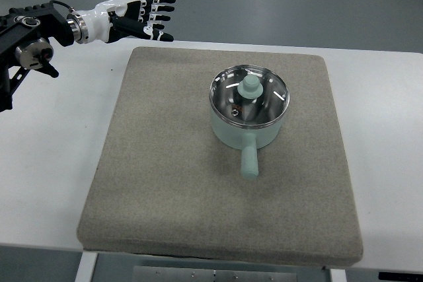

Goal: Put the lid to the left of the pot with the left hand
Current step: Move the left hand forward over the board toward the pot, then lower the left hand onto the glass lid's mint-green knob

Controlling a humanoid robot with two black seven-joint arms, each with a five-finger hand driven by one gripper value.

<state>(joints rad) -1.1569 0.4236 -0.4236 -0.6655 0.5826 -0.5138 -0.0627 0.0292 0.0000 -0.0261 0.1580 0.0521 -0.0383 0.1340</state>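
1. We see a white table (53, 163) carrying a square grey felt mat (165, 183) that covers most of the work area.
2. The pot (246, 131), pale green with a short straight handle pointing toward the near edge of the mat, sits on the mat right of its centre and toward its far side.
3. The lid (249, 96), clear glass with a metal rim and a pale green knob, rests squarely on the pot, closing it. Through the glass we make out reflections and a small dark item we cannot identify.
4. The left hand (142, 16) is at the far left, beyond the mat's far left corner and well apart from the pot. Its fingers are spread and extended, pointing right, and they hold nothing.
5. The left forearm, black with a white wrist section, enters from the picture's left edge.
6. Between hand and lid we note only bare mat; nothing stands in the way.
7. The mat area left of the pot is bare felt.
8. A metal frame part (198, 274) shows below the near table edge.
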